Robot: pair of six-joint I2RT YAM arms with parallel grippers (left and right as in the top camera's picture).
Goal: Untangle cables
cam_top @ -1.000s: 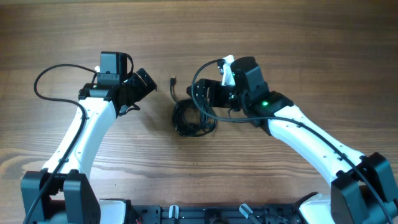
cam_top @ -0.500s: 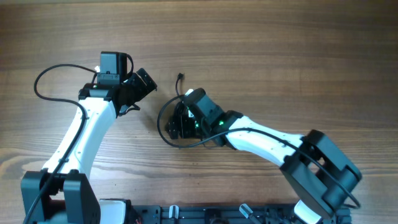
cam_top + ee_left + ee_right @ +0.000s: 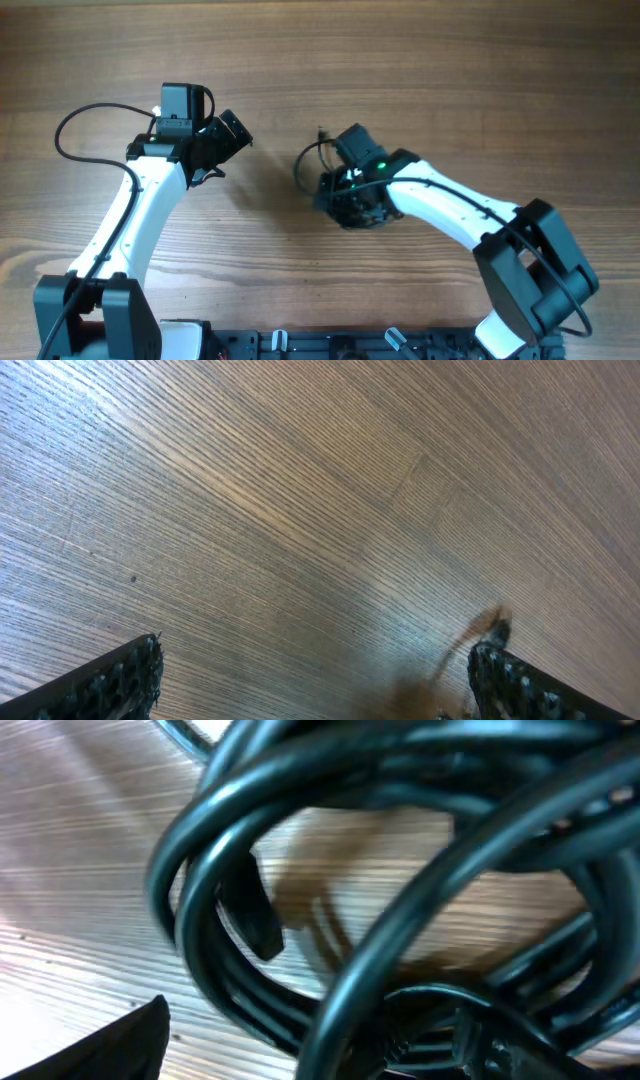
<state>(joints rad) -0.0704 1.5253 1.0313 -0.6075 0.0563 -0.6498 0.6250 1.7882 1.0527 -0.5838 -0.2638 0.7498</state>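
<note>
The cables [image 3: 306, 165] form a tangled black bundle just right of the table's middle, with a small plug end [image 3: 320, 131] pointing to the far side. My right gripper [image 3: 352, 200] is down in the bundle and covers most of it. In the right wrist view the cables [image 3: 400, 920] fill the frame close up; the right gripper [image 3: 320, 1045] has its jaws apart, the left finger clear of the cords and the right finger hidden among them. My left gripper [image 3: 232, 135] is open and empty to the left of the bundle. A blurred cable end [image 3: 490, 630] shows by its right finger [image 3: 315, 685].
The thick black wire [image 3: 75, 125] of the left arm loops over the table at the far left. Both arm bases stand at the near edge. Bare wooden tabletop [image 3: 450, 60] surrounds the bundle.
My right arm swung down over the bundle, then shifted right, and the bundle moved right with it. The plug end also moved right. The left arm has not moved.
</note>
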